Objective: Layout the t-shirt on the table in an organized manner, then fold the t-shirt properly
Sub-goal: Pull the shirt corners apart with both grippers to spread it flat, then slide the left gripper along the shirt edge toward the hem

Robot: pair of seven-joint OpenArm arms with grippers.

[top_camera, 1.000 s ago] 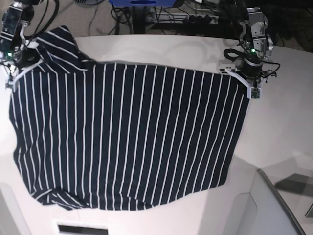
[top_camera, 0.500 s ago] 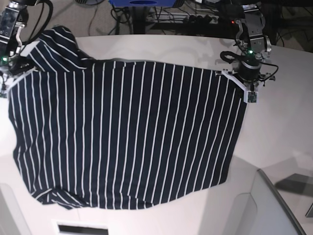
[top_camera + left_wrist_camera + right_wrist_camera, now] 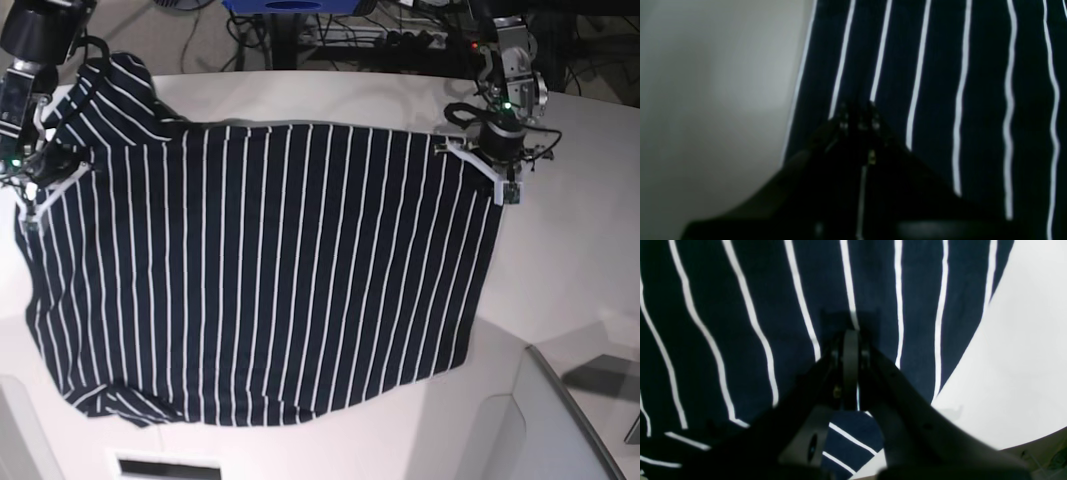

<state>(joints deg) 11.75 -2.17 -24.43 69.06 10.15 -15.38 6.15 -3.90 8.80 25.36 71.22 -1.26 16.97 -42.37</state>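
Note:
The t-shirt, dark navy with thin white stripes, lies spread wide over the white table, one sleeve bunched at the far left corner. At the shirt's far right corner my left gripper is shut on the cloth. The left wrist view shows the same: dark jaws closed together on the striped t-shirt near its edge, beside bare table. My right gripper is shut on the shirt's left edge. Its jaws pinch the t-shirt, with table to the right.
Cables and a power strip lie on the floor beyond the table's far edge, next to a blue object. A grey angled panel sits at the near right corner. A dark slot shows at the near edge.
The right gripper has come toward the near side along the left edge with the cloth. The left gripper shifted slightly left and farther away. The shirt's far edge now lies straighter.

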